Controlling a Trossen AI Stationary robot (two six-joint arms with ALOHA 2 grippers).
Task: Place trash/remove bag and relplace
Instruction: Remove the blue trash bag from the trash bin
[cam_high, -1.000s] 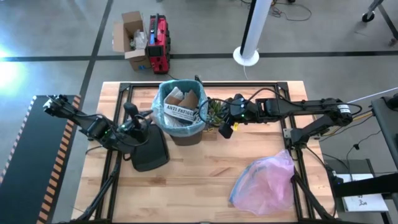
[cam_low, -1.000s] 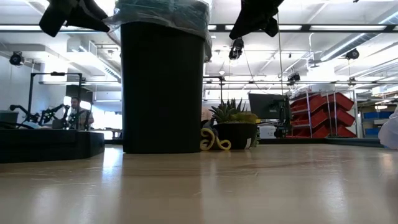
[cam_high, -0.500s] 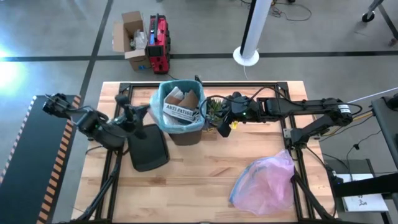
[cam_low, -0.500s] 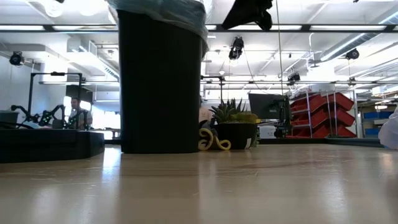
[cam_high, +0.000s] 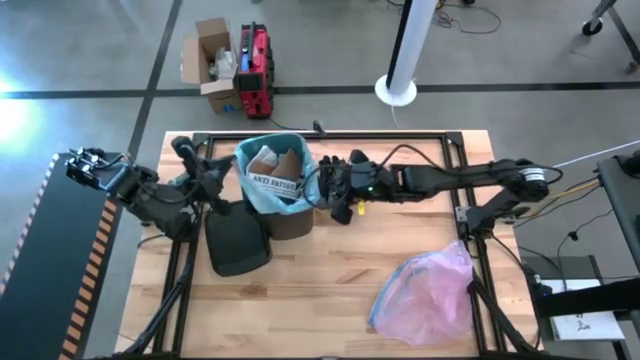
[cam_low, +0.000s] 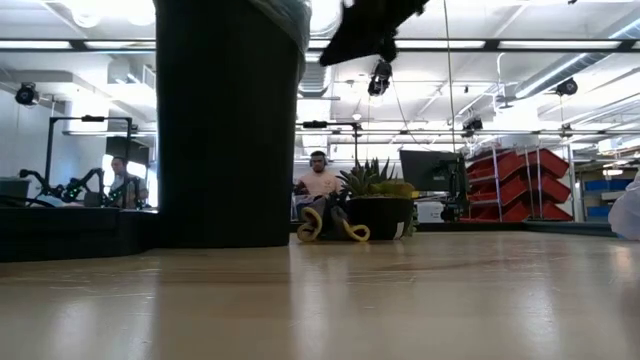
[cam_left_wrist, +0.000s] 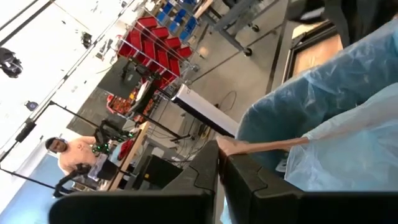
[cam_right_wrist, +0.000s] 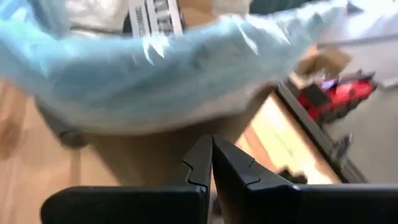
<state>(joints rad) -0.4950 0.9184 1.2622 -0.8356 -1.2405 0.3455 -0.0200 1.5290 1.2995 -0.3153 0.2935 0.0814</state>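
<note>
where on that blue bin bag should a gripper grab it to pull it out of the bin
Grip the bag at its folded-over rim, where loose plastic drapes outside the bin, not the trash inside. Come in from opposite sides, level with the rim, and lift up. That is where the left gripper and right gripper are, each shut at the rim; whether they hold plastic is unclear.

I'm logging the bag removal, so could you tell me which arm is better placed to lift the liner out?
Probably left: the left gripper looks shut on the bag rim, while the right gripper sits beside the bin.
</note>
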